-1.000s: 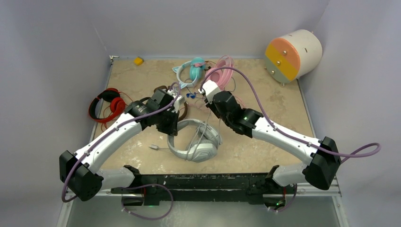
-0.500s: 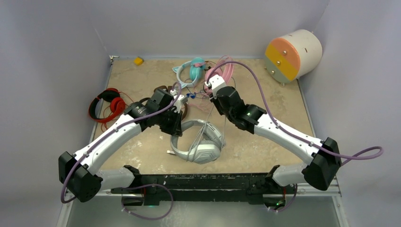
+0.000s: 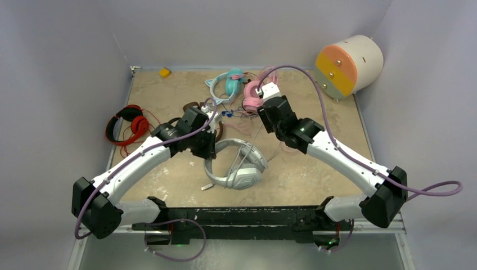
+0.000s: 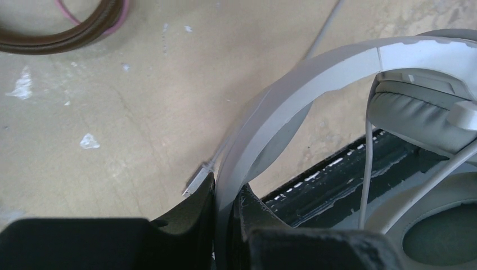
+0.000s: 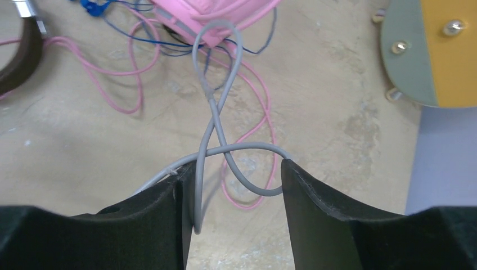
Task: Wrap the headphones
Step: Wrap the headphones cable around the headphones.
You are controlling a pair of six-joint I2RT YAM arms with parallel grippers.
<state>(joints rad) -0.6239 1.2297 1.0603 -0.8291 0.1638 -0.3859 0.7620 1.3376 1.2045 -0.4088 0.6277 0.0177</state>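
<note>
The grey-white headphones (image 3: pixel 236 167) stand near the table's front centre. My left gripper (image 3: pixel 208 145) is shut on their headband (image 4: pixel 292 93), which runs up between its two fingers (image 4: pixel 225 216). Their thin grey cable (image 5: pixel 216 112) rises to my right gripper (image 3: pixel 262 109), which is open. The cable loops between the spread fingers and lies against the left fingertip (image 5: pixel 185 174). The pink headphones (image 3: pixel 253 94) lie just beyond it, with their pink cable (image 5: pixel 112 84) on the table. The brown pair (image 3: pixel 216 128) lies behind my left gripper.
Red headphones (image 3: pixel 126 124) lie at the left edge. A teal cat-ear pair (image 3: pixel 228 84) lies at the back. An orange and green drum (image 3: pixel 349 64) leans in the back right corner. A small yellow block (image 3: pixel 164 72) sits at the back. Walls close three sides.
My right gripper has moved back and right toward the pink headphones, drawing the grey cable with it. The cable's plug end has slid right along the table near the grey-white headphones.
</note>
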